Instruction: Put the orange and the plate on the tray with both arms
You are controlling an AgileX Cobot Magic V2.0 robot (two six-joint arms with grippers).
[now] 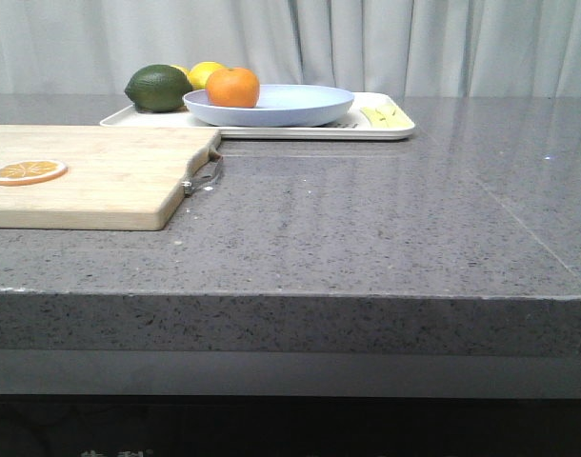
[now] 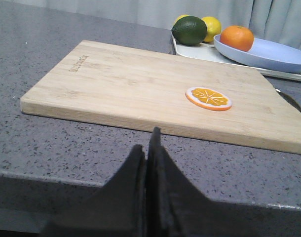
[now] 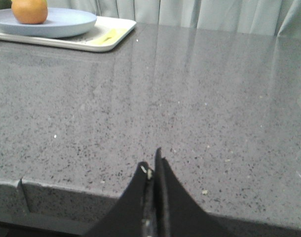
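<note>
Orange (image 1: 233,88) on plate (image 1: 269,105) | tray (image 1: 390,129) half hidden | both grippers (image 2: 146,163) (image 3: 152,173) pressed together

Even, soft, bright light from above. Pale glare streaks on my glossy grey speckled stone countertop (image 1: 386,219), strongest toward its far right. Faint shadow under the light wooden cutting board (image 1: 90,176). My wrist views: black fingers blurred, silhouetted close up.
</note>
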